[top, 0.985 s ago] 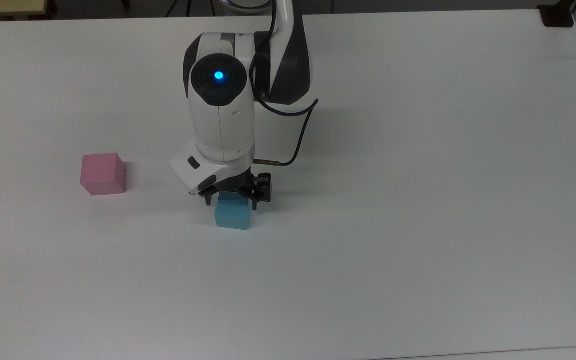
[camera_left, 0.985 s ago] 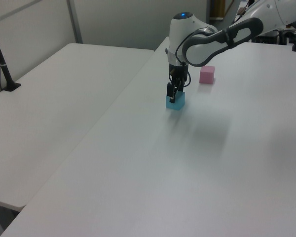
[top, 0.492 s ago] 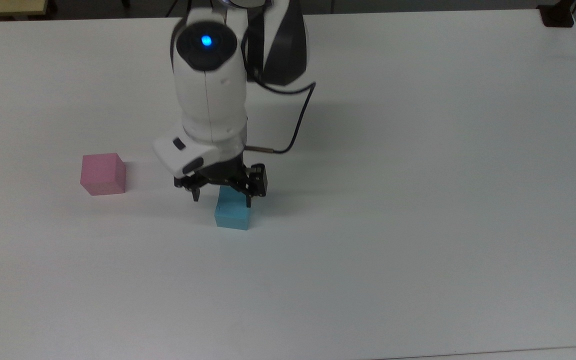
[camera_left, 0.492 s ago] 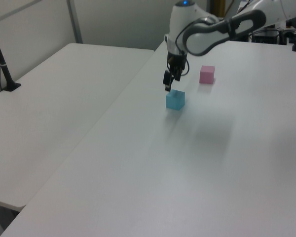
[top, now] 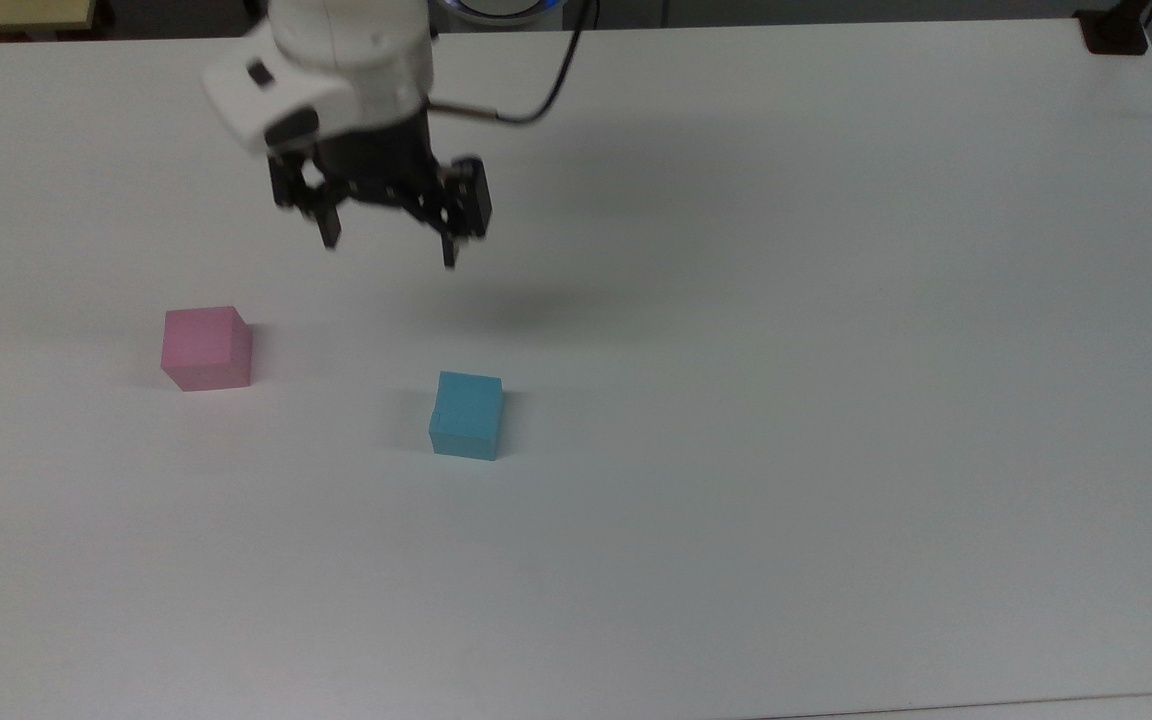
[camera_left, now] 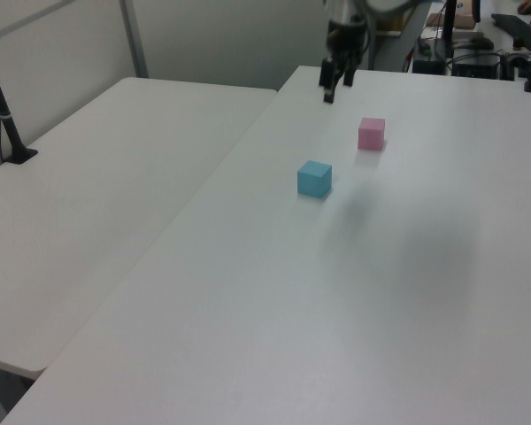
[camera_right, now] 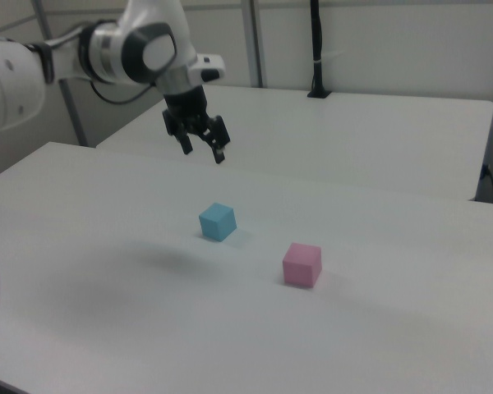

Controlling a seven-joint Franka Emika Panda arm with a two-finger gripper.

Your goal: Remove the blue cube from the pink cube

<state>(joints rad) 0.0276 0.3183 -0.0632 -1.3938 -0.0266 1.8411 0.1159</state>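
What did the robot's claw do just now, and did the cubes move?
The claw lifted away from the blue cube and rose well above the table, sliding toward the top view's upper left. It is open and empty, so the blue cube is let go. The blue cube and the pink cube stayed where they were, apart from each other on the table.
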